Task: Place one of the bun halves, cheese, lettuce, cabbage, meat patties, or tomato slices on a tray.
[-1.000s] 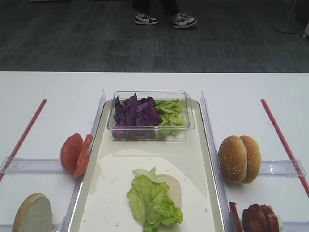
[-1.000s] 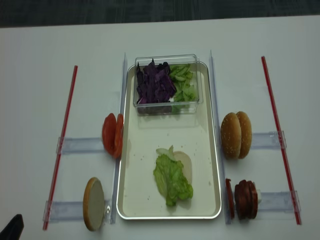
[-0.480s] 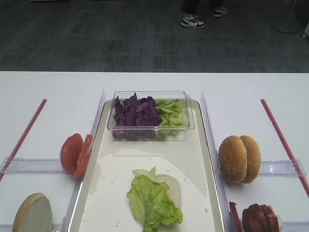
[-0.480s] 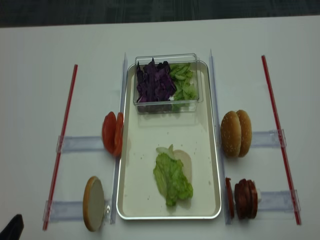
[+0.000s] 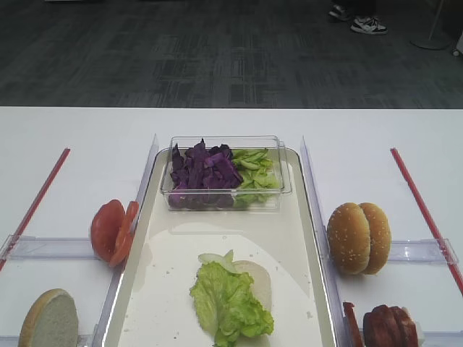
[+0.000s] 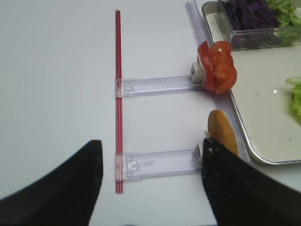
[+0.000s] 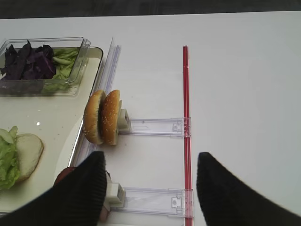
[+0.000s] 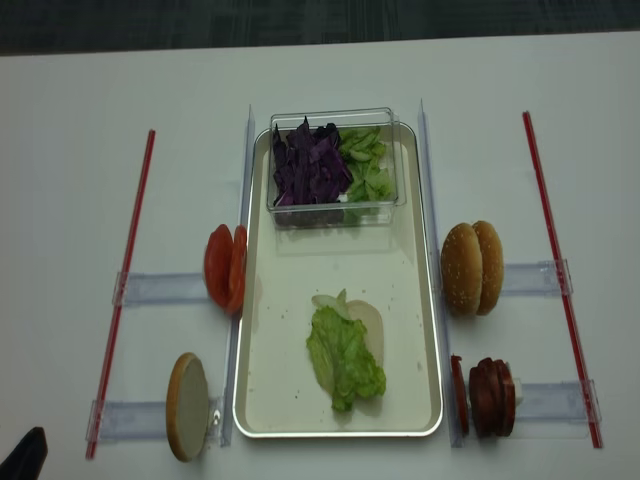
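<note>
The cream tray (image 8: 262, 400) holds a green lettuce leaf (image 8: 343, 358) lying on a bun half (image 8: 370, 325). Two bun halves (image 8: 475, 268) stand on edge to the tray's right, and one more (image 8: 187, 406) at its lower left. Tomato slices (image 8: 226, 268) stand left of the tray and meat patties (image 8: 487, 397) at its lower right. Purple cabbage (image 8: 310, 168) fills part of a clear tub. Cheese is out of view. My right gripper (image 7: 151, 154) hangs open over the table beside the patties. My left gripper (image 6: 151, 142) is open above a clear holder, empty.
The clear tub (image 8: 390, 205) sits on the tray's far end with green pieces (image 8: 367, 165) beside the cabbage. Clear plastic rails (image 8: 424, 150) flank the tray, and red strips (image 8: 125, 280) (image 8: 556, 260) run down both sides. A dark arm part (image 8: 25, 455) shows at the bottom left.
Nothing on the table has moved. Only a person's shoes on the floor behind have shifted to the right.
</note>
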`<state>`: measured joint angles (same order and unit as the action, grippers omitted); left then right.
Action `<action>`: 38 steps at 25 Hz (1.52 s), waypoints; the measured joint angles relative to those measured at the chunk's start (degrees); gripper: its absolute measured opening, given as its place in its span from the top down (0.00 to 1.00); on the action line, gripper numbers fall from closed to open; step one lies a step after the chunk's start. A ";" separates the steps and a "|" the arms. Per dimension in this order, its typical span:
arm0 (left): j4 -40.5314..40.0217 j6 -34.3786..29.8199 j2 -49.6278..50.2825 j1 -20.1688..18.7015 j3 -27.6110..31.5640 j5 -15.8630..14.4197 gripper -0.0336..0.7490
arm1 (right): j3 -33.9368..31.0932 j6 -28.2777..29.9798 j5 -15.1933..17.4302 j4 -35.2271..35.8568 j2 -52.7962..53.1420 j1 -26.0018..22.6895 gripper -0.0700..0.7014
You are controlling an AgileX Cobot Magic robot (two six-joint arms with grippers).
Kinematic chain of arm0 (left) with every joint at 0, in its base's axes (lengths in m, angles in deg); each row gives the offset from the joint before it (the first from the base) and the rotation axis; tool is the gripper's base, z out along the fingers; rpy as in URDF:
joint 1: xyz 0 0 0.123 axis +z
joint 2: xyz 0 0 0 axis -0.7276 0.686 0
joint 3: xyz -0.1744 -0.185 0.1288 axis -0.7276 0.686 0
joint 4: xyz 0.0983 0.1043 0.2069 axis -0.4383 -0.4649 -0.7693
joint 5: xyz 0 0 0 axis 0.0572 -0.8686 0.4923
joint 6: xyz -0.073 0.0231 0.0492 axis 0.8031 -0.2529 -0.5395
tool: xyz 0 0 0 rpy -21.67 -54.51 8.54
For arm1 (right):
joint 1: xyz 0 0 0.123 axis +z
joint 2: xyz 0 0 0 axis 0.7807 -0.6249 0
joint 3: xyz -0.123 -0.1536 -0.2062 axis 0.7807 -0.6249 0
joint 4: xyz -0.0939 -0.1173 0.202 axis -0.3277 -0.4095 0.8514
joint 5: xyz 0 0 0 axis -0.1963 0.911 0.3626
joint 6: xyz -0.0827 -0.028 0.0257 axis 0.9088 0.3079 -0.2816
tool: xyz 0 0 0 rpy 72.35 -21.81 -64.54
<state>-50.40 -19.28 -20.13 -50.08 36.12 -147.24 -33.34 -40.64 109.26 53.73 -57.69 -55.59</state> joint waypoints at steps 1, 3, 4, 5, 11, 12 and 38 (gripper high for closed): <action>0.00 0.00 0.00 0.00 0.00 0.00 0.40 | 0.00 0.00 0.00 0.00 0.28 0.00 0.32; 0.00 0.00 0.00 0.00 0.00 0.00 0.40 | 0.00 0.00 0.00 0.00 1.56 0.00 0.32; 0.00 0.00 0.00 0.00 0.00 0.00 0.40 | 0.00 0.00 0.00 0.00 2.12 0.00 0.32; 0.00 0.00 0.00 0.00 0.00 0.00 0.40 | 0.00 0.00 0.00 0.00 2.65 0.00 0.32; 0.00 0.00 0.00 0.00 0.00 0.00 0.40 | 0.00 0.00 0.00 0.10 4.49 0.00 0.32; 0.00 0.00 0.00 0.00 0.00 0.00 0.40 | 0.00 0.00 0.00 0.10 4.49 0.00 0.32; 0.00 0.00 0.00 0.00 0.00 0.00 0.40 | -0.48 -0.33 2.35 0.10 4.49 0.00 0.32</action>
<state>-50.40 -19.28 -20.13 -50.08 36.12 -147.24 -33.82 -40.97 111.62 53.83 -53.19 -55.59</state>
